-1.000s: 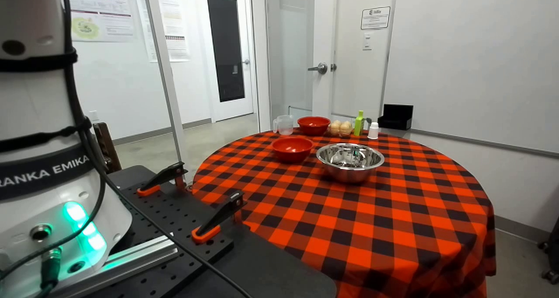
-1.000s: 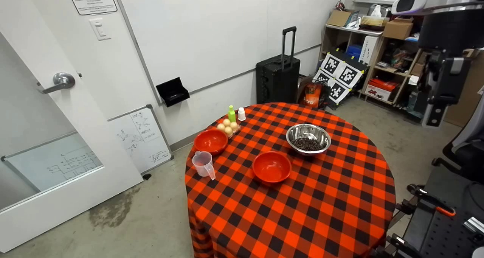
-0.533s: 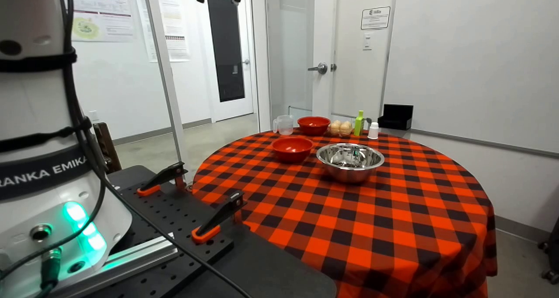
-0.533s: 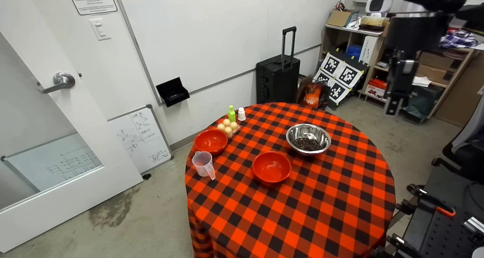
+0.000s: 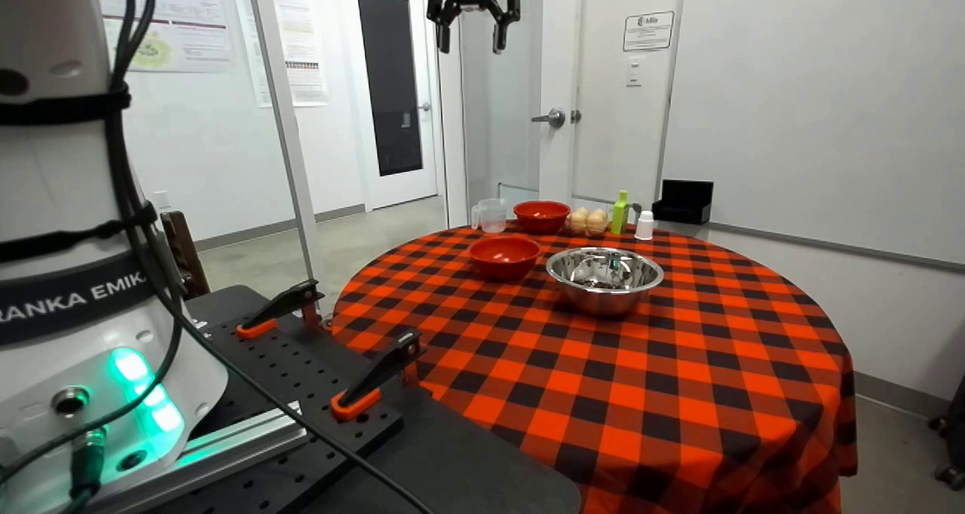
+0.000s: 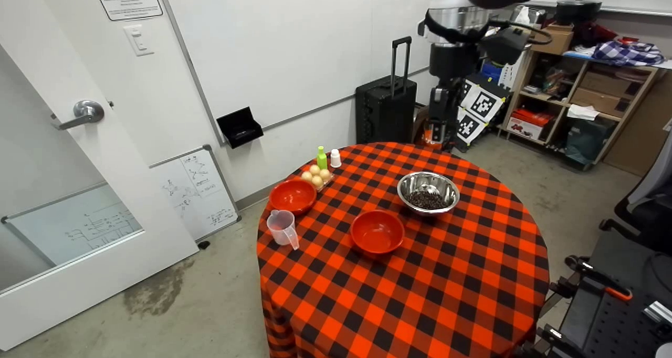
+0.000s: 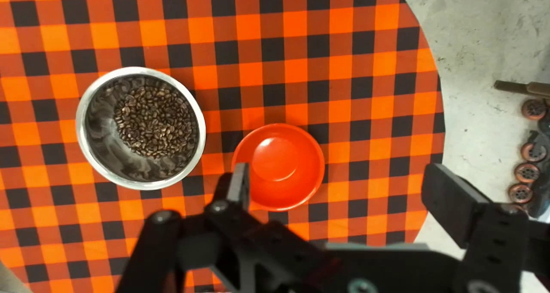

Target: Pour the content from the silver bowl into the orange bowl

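The silver bowl (image 6: 428, 180) sits upright on the cloth (image 6: 472, 282), just beside a red bowl (image 7: 287, 168) that looks empty and is most likely the orange one the task means. The gripper (image 5: 471, 49) hangs high above them, its jaws wide apart with nothing between, so I think grabbing the silver bowl comes next. That bowl looks like thin, stiff metal, so it should not break or squash, but its shiny skin may be slippery. The beans (image 7: 157, 123) in it should add some weight, and they may slide when it tips. It looks too wide for the jaws to go around, so a firm pinch on the rim (image 7: 81, 127) seems best, one jaw inside and one outside, away from the edge the beans should pour over. A weak pinch could let it swing and spill. The wrist view looks down and shows the beans one by one, heaped to one side. In an exterior view, the front wall (image 5: 603, 303) hides most of them, but there you can see how high the gripper hangs. Both exterior views show another red bowl (image 6: 293, 196) and a clear jug (image 6: 281, 225) near it, which the wrist view leaves out.
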{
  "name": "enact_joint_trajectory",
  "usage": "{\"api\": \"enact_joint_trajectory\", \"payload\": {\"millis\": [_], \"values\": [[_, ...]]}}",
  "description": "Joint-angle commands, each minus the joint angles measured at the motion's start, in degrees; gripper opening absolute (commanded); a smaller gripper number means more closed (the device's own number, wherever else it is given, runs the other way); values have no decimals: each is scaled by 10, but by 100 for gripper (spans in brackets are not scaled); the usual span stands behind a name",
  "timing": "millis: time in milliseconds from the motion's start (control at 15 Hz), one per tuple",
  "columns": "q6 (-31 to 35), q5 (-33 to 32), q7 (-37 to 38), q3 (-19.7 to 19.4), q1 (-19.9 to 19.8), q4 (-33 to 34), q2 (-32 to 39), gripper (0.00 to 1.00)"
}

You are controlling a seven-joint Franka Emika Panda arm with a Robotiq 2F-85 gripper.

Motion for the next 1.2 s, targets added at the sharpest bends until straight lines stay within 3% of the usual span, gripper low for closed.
{"api": "enact_joint_trajectory", "payload": {"millis": [0,467,867,1133], "values": [[-18,-16,11,2,-19,144,142,100],[-9,-12,-7,-14,-75,266,318,100],[1,-9,-37,-22,-126,262,388,100],[27,5,-14,-33,-155,246,424,100]]}}
